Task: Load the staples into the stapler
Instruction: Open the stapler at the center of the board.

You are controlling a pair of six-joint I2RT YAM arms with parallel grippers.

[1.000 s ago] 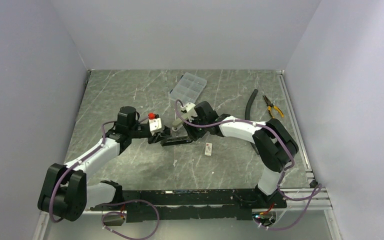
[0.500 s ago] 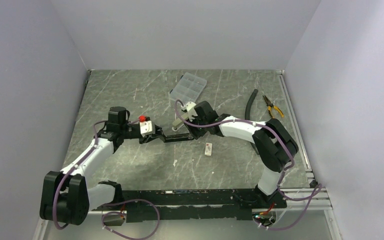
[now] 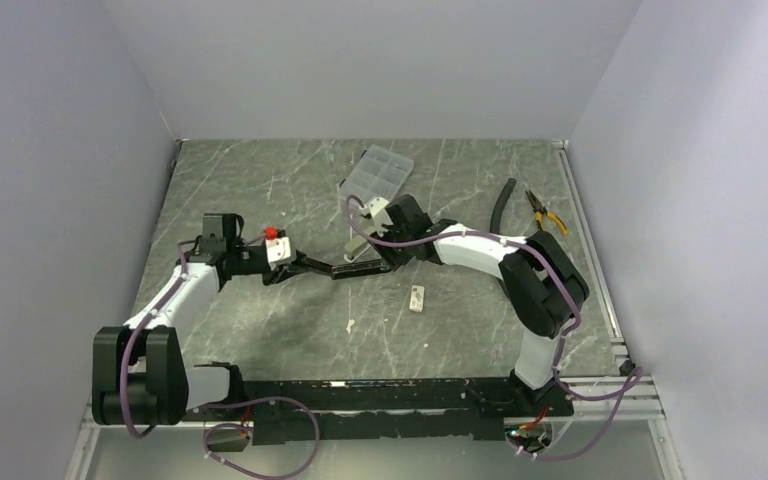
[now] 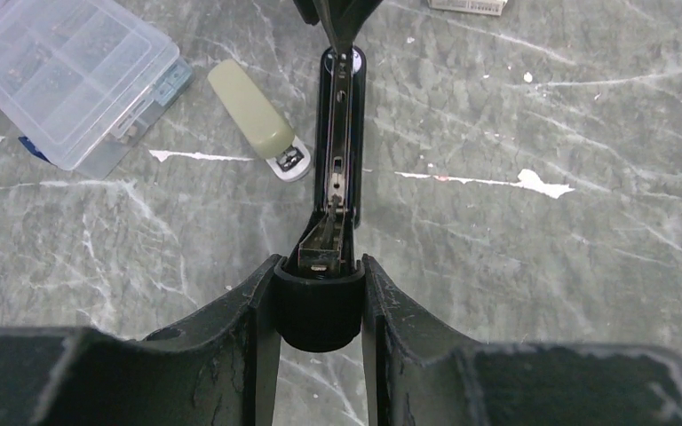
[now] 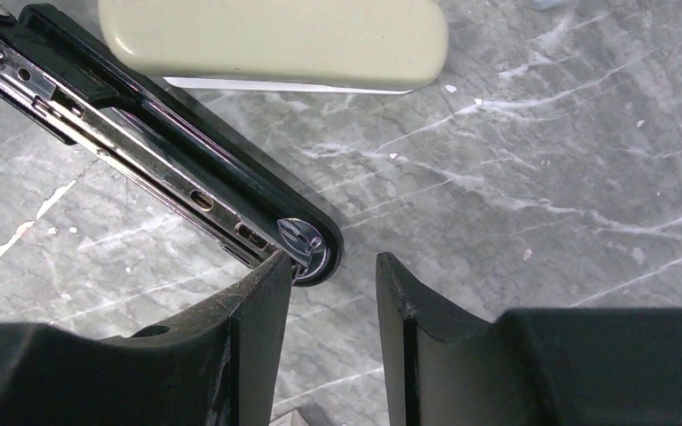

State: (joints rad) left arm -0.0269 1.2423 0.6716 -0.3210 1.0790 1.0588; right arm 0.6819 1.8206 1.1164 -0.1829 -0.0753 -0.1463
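Left pincer (image 4: 320,271) is clamping, jaws partly closed, on the rounded black free end of the stapler's top arm, likely holding it open for loading. Its top arm (image 4: 249,98) is held swung open away from the black base, exposing a shiny metal channel (image 4: 337,169). Whether a strip is sitting inside cannot be told. At the stapler's far tip the right pincer (image 5: 331,266) is hovering with jaws apart and nothing between them, one finger touching that tip, probably to steady it. A small white staple box (image 3: 417,298) with a red mark is lying on the worktop (image 3: 260,180) near that tip, on the stapler's near side, apart from both pincers.
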